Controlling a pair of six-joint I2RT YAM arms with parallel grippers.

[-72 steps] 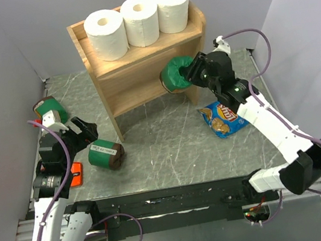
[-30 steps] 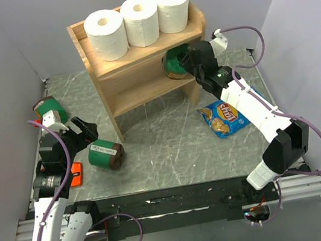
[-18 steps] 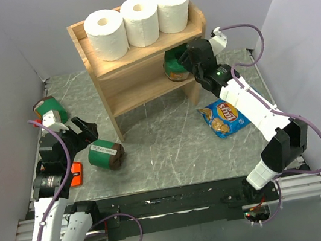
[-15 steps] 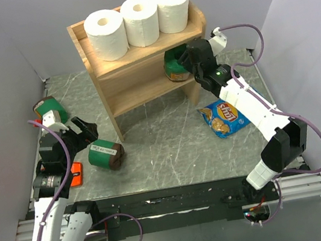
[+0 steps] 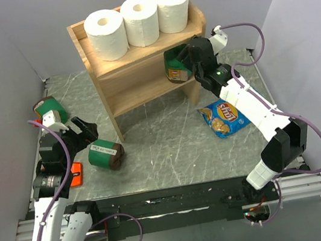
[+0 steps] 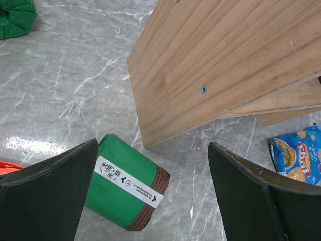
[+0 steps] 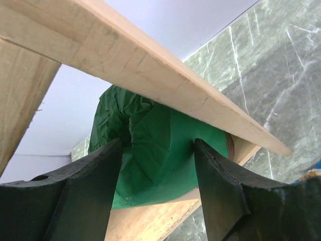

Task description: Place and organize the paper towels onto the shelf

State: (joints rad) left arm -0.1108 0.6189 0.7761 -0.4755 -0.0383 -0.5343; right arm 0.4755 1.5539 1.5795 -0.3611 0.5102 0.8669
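Three white paper towels [image 5: 105, 34], [image 5: 140, 21], [image 5: 172, 7] stand upright in a row on the top tier of the light wooden shelf [image 5: 138, 93]. My right gripper [image 5: 185, 61] is opening around a green package with brown ends [image 5: 174, 67] that rests at the right end of the lower tier. In the right wrist view, its fingers [image 7: 105, 170] stand apart at the package's crumpled green end [image 7: 150, 170] under the top board. My left gripper [image 5: 83, 133] is open and empty above the table, left of the shelf.
A second green package [image 5: 105, 154] lies on the table below the open left gripper [image 6: 153, 145], beside the shelf's side panel [image 6: 215, 60]. A third green package [image 5: 48, 107] lies far left. A blue chips bag [image 5: 224, 117] lies right of the shelf. An orange item [image 5: 76, 173] lies near left.
My right gripper has carried the green package from in front of the shelf into the right end of the lower tier and turned it. The left arm has not moved.
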